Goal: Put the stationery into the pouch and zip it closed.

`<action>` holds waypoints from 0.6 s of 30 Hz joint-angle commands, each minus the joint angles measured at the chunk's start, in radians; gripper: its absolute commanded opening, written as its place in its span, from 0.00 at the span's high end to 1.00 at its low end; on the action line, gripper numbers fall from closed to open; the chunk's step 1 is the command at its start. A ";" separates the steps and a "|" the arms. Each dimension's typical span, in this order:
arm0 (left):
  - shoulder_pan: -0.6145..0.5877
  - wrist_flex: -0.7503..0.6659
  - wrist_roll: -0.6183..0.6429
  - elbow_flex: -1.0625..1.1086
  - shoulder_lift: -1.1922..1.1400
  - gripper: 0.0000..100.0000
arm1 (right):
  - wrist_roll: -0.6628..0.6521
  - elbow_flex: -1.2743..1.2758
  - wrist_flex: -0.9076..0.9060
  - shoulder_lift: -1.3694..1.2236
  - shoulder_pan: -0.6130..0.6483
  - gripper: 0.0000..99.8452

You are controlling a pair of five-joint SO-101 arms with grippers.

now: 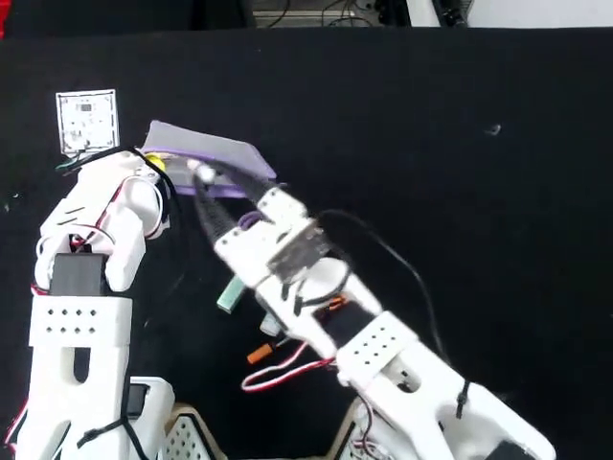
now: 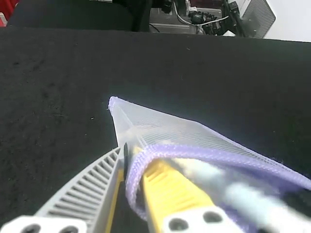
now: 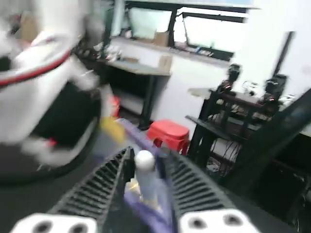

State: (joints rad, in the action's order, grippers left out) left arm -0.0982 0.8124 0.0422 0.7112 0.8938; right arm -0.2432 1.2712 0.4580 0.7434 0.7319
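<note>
High view. Toward the far left corner of the bench [image 1: 460, 192]: purple mesh pouch [image 1: 215, 149], set well in from both the far and left edges. At its left end, left pincer [image 1: 158, 165], yellow jaw against the pouch rim. At its near side, right pincer [image 1: 206, 187], dark fingers opening round a white pen [image 1: 201, 172], pen tip at the pouch mouth. Nearer the front edge, between the two arms: teal pen [image 1: 228, 295], grey piece [image 1: 270, 326] and orange piece [image 1: 259, 355], loose on the bench, partly under the right arm. White circuit board [image 1: 86, 120] left of the pouch. Broad black bench surface from the pouch to the right edge.

Left wrist view. Left pincer [image 2: 130, 160] clamped on the purple-trimmed rim, yellow jaw inside the mesh, grey ribbed jaw outside. Pouch [image 2: 165, 128] narrowing to a corner away from the pincer. Blurred pale stick [image 2: 233, 194] under the mesh beside the yellow jaw.

Right wrist view. Right pincer [image 3: 146, 156] opening round the white pen [image 3: 145, 174], upright between the ribbed fingers. Just beyond the fingertips, purple pouch rim [image 3: 133, 137].
</note>
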 commanded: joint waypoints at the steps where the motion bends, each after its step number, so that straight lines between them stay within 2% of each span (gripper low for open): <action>1: 0.002 -0.008 0.014 -0.021 0.026 0.97 | -0.029 -0.038 -0.097 0.001 0.035 0.70; 3: 0.002 -0.008 0.014 -0.021 0.026 0.97 | -0.029 -0.081 -0.226 0.021 0.037 0.65; 8: -0.005 -0.008 0.009 -0.019 0.026 0.97 | -0.034 -0.237 -0.649 0.150 0.008 0.65; 13: -0.091 -0.008 0.014 -0.019 0.025 0.97 | -0.040 -0.432 -1.071 0.315 -0.071 0.65; 15: -0.119 -0.008 0.014 -0.019 0.025 0.97 | -0.078 -0.487 -1.212 0.361 -0.092 0.65; 18: -0.147 -0.008 0.011 -0.015 0.025 0.97 | -0.212 -0.524 -1.396 0.409 -0.098 0.65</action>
State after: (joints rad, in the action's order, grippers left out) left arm -0.2117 0.8124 0.0437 0.7112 0.8938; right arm -0.3491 0.8278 -0.7618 1.0948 0.6552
